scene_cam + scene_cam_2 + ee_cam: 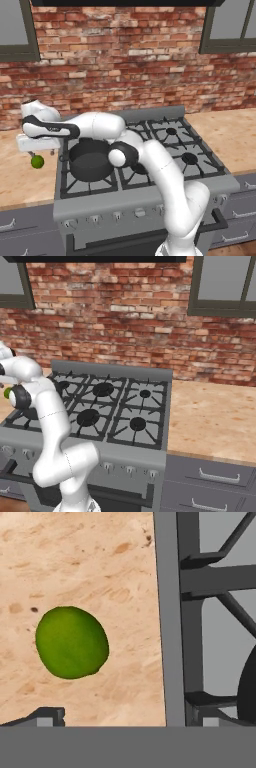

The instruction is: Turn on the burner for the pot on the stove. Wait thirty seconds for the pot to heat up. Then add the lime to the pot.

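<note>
Hand (pixel 37 149) spread wide, above lime (pixel 37 161) on counter (pixel 20 180) — pot (pixel 91 160) on stove (pixel 145 197) alongside

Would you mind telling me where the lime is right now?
The lime lies on the wooden counter just left of the stove, beside the pot, beneath the open gripper.

One small round bright green lime (pixel 37 161) lies on the light wooden counter (pixel 20 175) left of the stove. One squat round dark grey metal pot (pixel 91 160) sits on the near left grate. There is one wide grey gas stove (pixel 125 448), with six round black burners under dark grates, counted in the right base view. Six small front knobs show along its near edge in the left base view. Two dark-framed windows (pixel 222 283) sit in the red brick wall (pixel 125 60).
</note>
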Available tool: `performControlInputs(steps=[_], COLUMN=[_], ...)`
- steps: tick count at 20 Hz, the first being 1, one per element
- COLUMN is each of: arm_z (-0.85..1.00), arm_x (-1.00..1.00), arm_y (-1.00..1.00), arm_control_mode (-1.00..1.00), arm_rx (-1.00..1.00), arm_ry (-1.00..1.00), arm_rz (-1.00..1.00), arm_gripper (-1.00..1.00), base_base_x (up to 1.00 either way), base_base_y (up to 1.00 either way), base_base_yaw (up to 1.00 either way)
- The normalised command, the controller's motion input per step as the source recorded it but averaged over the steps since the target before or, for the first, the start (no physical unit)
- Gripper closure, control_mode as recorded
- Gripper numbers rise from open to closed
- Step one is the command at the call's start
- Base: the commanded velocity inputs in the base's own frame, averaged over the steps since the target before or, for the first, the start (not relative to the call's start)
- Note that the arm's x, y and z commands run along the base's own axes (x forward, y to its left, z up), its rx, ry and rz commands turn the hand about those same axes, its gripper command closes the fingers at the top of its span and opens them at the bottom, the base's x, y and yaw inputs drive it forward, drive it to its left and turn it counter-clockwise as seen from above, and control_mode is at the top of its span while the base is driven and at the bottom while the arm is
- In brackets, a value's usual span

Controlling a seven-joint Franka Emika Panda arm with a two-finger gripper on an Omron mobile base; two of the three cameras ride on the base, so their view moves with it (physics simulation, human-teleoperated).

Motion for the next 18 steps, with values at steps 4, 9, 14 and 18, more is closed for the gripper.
performControlInputs(steps=[4,9,14,18], arm_z=[-0.06,-0.08,-0.02,-0.01], arm_x=[0.29,0.27,0.07,0.09], arm_y=[0.27,0.30,0.17,0.07], arm_control_mode=[-1.00,-1.00,-1.00,-1.00], arm_rx=[0.00,0.00,0.00,0.00], arm_ry=[0.00,0.00,0.01,0.00], arm_rz=[-0.01,-0.02,-0.02,-0.05], arm_gripper=[-1.00,-1.00,-1.00,-1.00], base_base_x=[0.00,0.00,0.00,0.00], base_base_y=[0.00,0.00,0.00,0.00], base_base_yaw=[0.00,0.00,0.00,0.00])
